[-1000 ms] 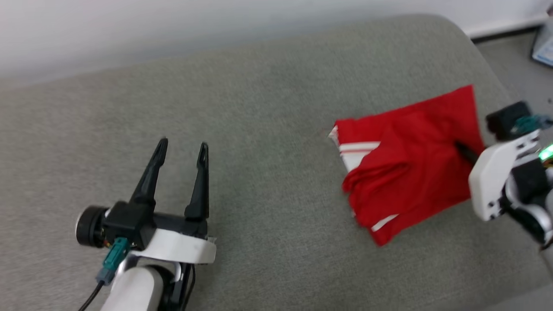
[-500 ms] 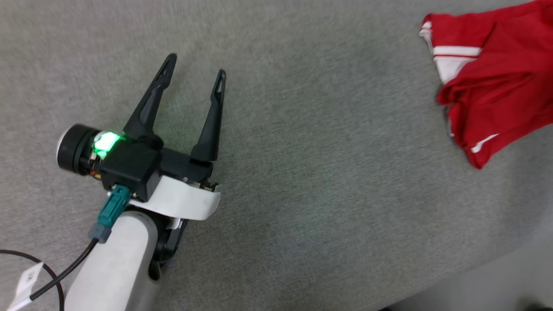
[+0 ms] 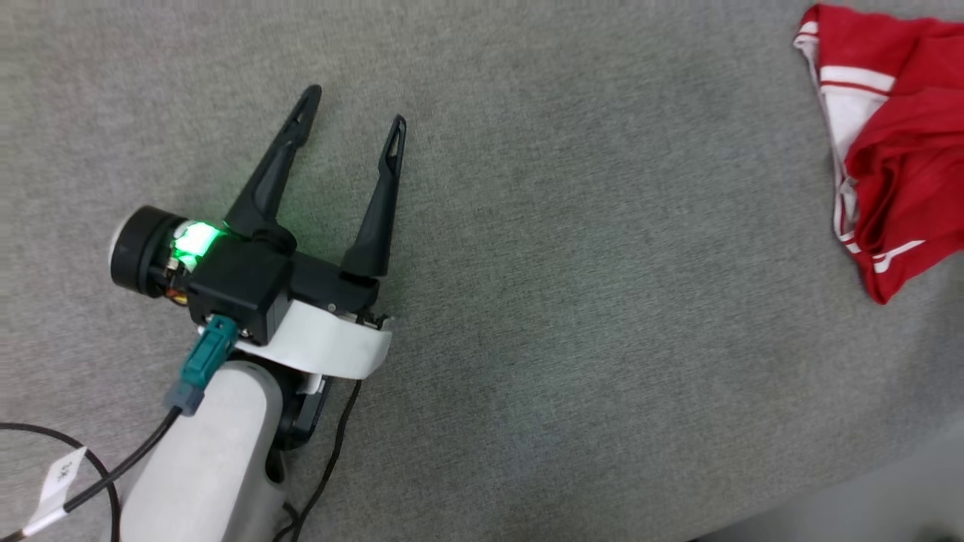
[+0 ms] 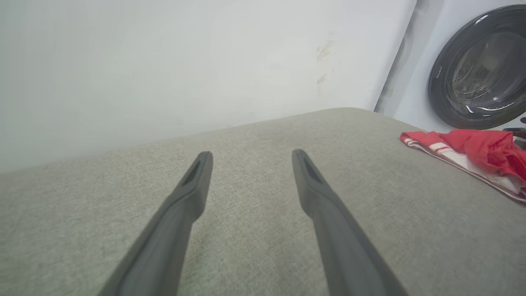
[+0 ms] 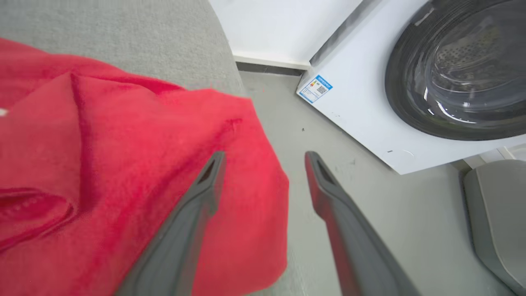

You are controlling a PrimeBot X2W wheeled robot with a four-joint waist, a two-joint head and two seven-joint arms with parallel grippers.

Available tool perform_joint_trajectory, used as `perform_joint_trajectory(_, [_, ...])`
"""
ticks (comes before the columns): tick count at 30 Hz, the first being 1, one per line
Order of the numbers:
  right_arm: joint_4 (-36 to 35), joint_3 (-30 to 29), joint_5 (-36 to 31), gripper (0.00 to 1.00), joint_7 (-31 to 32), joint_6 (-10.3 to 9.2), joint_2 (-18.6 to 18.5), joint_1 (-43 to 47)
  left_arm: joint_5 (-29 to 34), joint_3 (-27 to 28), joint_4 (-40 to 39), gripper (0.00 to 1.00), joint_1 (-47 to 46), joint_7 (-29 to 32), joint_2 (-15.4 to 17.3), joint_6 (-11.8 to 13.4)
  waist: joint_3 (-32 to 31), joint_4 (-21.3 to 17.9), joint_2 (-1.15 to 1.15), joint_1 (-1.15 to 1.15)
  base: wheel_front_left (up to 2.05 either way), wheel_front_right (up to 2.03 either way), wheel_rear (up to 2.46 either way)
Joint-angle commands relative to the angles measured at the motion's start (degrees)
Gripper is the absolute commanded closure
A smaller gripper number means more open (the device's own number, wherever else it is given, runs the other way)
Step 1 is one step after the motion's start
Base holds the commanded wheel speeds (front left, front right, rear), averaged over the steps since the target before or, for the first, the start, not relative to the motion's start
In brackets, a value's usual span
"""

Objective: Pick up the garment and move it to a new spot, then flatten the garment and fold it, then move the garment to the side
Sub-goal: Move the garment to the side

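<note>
Across the right end of the broad grey cushion [image 3: 527, 339], with a white washing machine [image 5: 361, 107] standing on the floor beyond its rounded corner, the garment [image 3: 904, 165] lies in a folded red bundle, with white striped trim along its left edge. Well apart from it, the left gripper [image 3: 355, 105] hovers over bare fabric with its fingers spread and nothing between them. Over the bundle's outer edge the right gripper [image 5: 265, 154] also has its fingers apart, one above the red cloth and the other past its edge, gripping nothing.
</note>
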Motion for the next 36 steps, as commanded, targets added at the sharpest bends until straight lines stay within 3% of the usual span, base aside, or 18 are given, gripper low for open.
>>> perform_joint_trajectory(1, [0.12,-0.24,-1.15,0.00,-1.00,-0.08,0.12,-0.05,-0.15,-0.12,0.30,0.00,0.71,-0.49,-0.25,0.33,-2.11,0.04,0.00,-0.01,0.00,0.00,0.00])
perform_joint_trajectory(5, [0.00,-1.77,-2.59,0.00,-3.79,-0.08,1.77,2.86,-1.32,-0.39,2.14,0.00,2.85,-1.87,-1.12,0.73,-7.25,0.38,0.00,-0.01,0.00,0.00,0.00])
perform_joint_trajectory(11, [-5.81,-1.37,-3.40,0.00,-4.73,-0.08,5.69,10.73,-3.66,0.45,5.21,0.00,8.89,-4.02,-2.67,2.66,-16.19,1.46,0.00,-0.01,0.00,0.00,0.00])
perform_joint_trajectory(18, [-19.97,-0.55,-0.81,0.00,-1.16,-0.07,12.03,24.44,-6.19,2.22,7.93,0.00,15.86,-5.30,-3.80,5.47,-22.83,4.48,0.00,-0.01,0.00,0.00,0.00])
perform_joint_trajectory(27, [-39.26,1.54,3.13,0.00,3.29,-0.07,20.77,37.50,-7.84,4.68,10.86,0.00,19.78,-6.50,-4.31,6.98,-27.12,10.98,0.00,-0.01,0.00,0.00,0.00])
perform_joint_trajectory(36, [-50.18,5.43,5.98,0.00,4.23,-0.07,23.71,44.40,-8.38,8.50,12.65,0.00,23.87,-7.14,-2.65,7.66,-31.41,15.82,0.00,-0.01,0.00,0.00,0.00])
